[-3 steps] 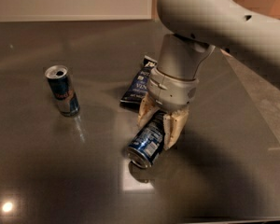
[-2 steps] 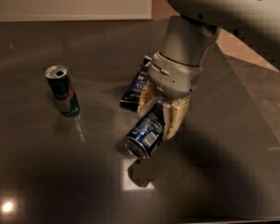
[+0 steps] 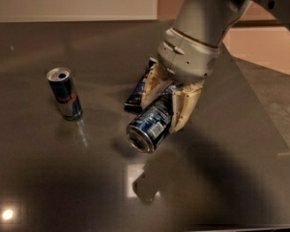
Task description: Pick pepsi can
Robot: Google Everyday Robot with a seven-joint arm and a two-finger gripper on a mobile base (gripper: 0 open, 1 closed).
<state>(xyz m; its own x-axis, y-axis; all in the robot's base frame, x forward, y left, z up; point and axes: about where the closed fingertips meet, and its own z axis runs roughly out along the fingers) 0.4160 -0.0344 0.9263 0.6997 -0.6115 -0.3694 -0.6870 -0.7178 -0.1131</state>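
— Condition of the item?
— A stout dark blue pepsi can (image 3: 149,125) with white print and silver ends. It is tilted, with one silver end facing near-left. It hangs mid-scene above the glossy dark grey table (image 3: 232,178), not touching it.
— Arm?
— The pale grey arm (image 3: 203,28) descends from the far right. Its cream two-finger gripper (image 3: 160,115) has its jaws closed on the can's sides.
— Surroundings?
— A slim blue-and-silver can (image 3: 64,93) stands upright at left. A dark blue chip bag (image 3: 137,92) lies just behind the gripper.

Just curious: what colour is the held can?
Dark blue, white print (camera view). The gripper holds the can above the table.
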